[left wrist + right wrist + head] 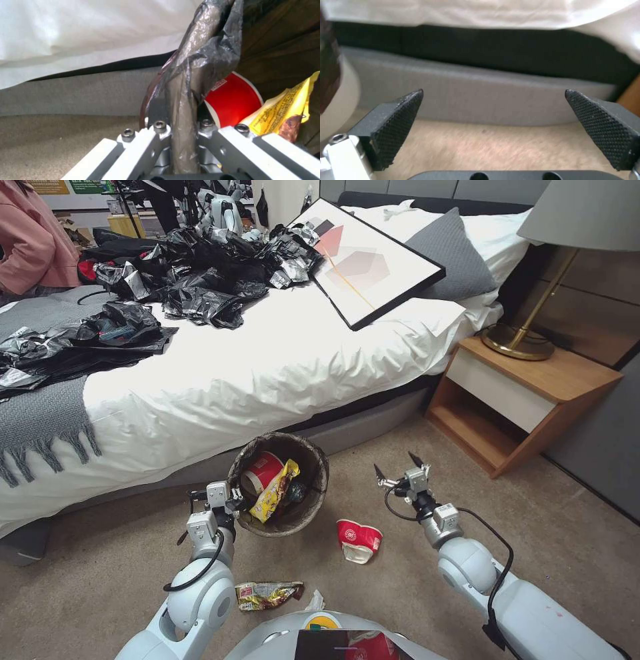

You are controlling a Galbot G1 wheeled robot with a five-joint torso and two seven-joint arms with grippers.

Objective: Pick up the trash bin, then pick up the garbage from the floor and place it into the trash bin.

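Note:
The trash bin (319,460), lined with a dark bag, hangs tilted just off the carpet by the bed. My left gripper (233,505) is shut on its left rim; the left wrist view shows the liner-covered rim (203,57) pinched between the fingers. Inside lie a red cup (263,471) (233,100) and a yellow wrapper (275,491) (283,110). On the floor are a crushed red-and-white cup (359,541), a gold foil wrapper (267,595) and a white tissue (315,601). My right gripper (397,467) (493,92) is open and holds nothing, to the right of the bin and beyond the crushed cup.
The bed (267,373) runs along the far side, with shiny black bags (200,273) and a framed picture (363,260) on it. A wooden nightstand (527,393) with a lamp (527,337) stands at the right. Open carpet lies to the right of my right arm.

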